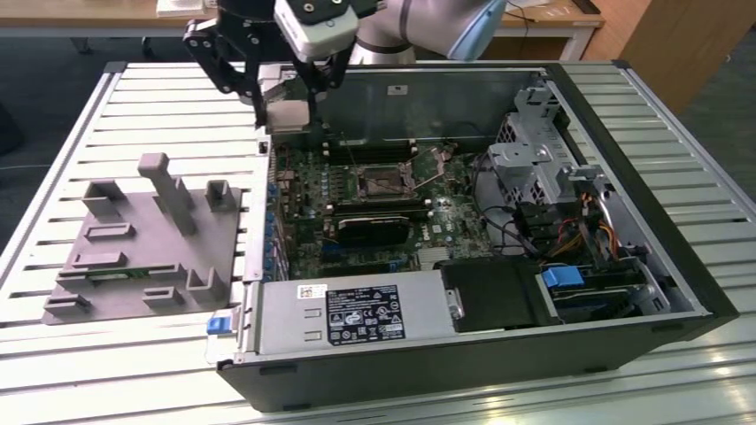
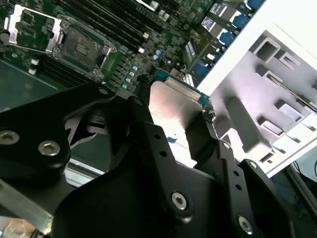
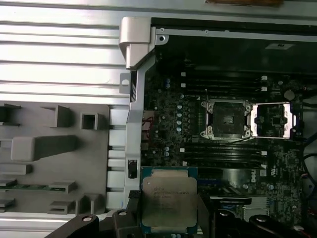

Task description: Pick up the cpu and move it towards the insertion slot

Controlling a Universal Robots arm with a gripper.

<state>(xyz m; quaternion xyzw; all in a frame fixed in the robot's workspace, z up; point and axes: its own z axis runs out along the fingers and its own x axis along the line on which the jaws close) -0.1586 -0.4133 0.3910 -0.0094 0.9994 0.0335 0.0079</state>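
Tool [image 3: 168, 218] is gripping the cpu [image 3: 169, 200], holding it above the open computer case [image 1: 614, 266], apart from the insertion slot [image 3: 225, 118].

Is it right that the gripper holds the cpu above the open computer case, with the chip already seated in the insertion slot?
Not seated. The first wrist view shows the cpu held in the gripper, apart from the insertion slot, which lies open. The rest stands.
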